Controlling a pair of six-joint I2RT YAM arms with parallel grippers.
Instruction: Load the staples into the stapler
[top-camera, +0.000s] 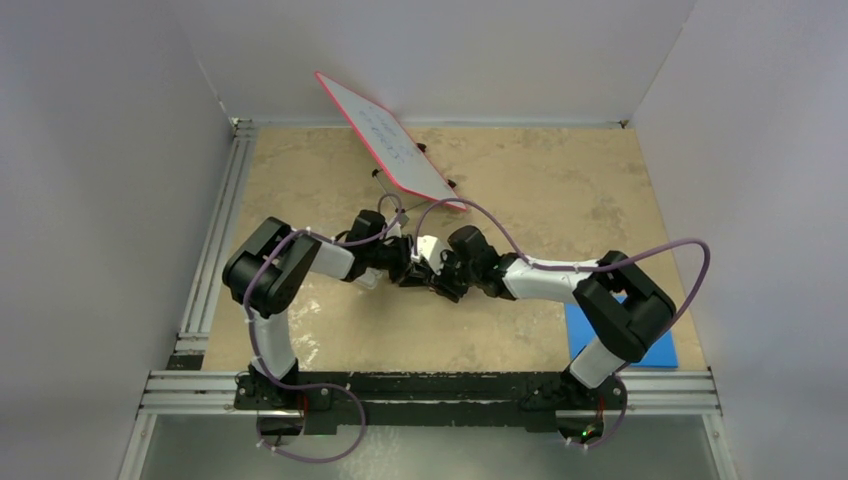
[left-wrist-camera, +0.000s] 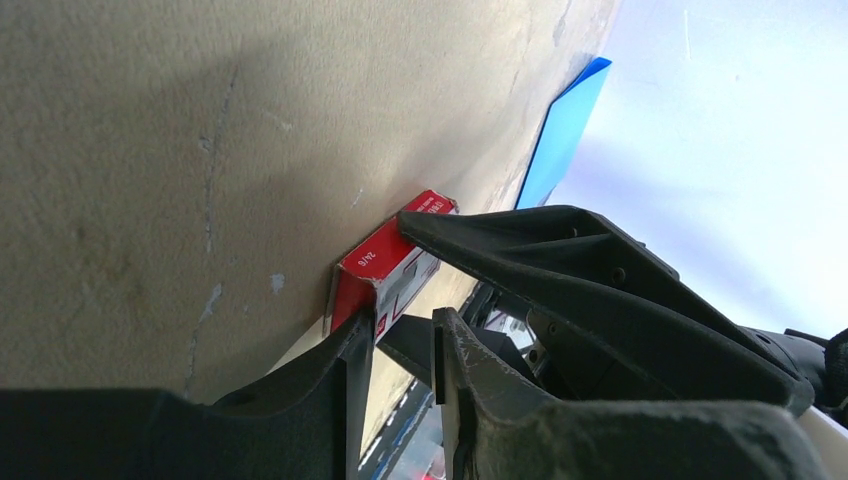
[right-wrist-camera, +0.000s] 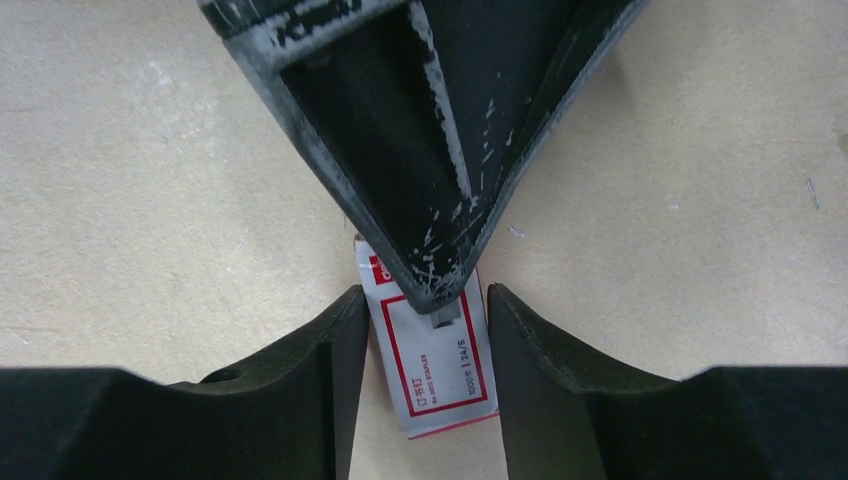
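- The table (top-camera: 560, 200) is tan and mottled and fills the middle of the top view, with pale walls on three sides.
- The left arm (top-camera: 275, 270) rises from the lower left of the top view and the right arm (top-camera: 620, 305) from the lower right. Both bend inward and meet just below the centre of the frame.
- A red-framed whiteboard (top-camera: 385, 135) stands tilted at the upper centre, against the back wall.
- A blue pad (top-camera: 660, 350) lies flat at the lower right, partly under the right arm.
- The right hand (right-wrist-camera: 425, 300) is parted to barely more than the width of the box, with one finger along each long edge. In its own camera a thin strip of table shows beside the finger on the frame's right. The finger on the left meets the box edge. A firm grip cannot be confirmed.
- The left hand (left-wrist-camera: 402, 318) comes in from the opposite side. Its fingers leave only a narrow slit, and its tip sits on the far end of the box. Whether it pinches anything cannot be told.
- The staples (right-wrist-camera: 440, 380), a small red-and-white labelled box, lie on the table between the right hand's fingers, at the centre of the top view where the two hands meet.
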